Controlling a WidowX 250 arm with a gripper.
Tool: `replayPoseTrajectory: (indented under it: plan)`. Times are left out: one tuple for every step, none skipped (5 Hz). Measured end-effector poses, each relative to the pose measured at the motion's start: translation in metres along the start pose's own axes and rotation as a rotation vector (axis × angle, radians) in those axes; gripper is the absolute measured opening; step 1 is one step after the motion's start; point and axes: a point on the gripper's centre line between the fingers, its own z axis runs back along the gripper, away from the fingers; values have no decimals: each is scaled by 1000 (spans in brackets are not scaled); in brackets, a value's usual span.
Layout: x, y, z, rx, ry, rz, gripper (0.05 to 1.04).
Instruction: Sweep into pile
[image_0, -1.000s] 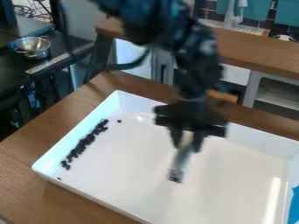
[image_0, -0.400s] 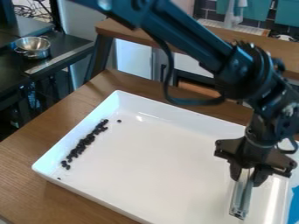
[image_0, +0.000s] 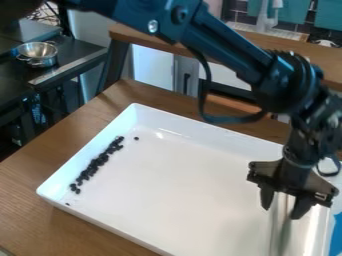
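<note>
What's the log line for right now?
gripper: holding silver tool | at: tray's right side | black bits: strung along left wall | strays: a couple

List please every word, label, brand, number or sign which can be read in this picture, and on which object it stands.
There are none that can be read.
Tray: no readable text.
Strip in the tool: no readable text.
Arm: a pale round spot, too small to tell if it is a mark.
Metal bowl: no readable text.
</note>
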Motion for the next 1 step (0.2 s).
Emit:
replayPoseTrajectory:
  plan:
    - [12, 10, 39, -68, 158, 19, 980]
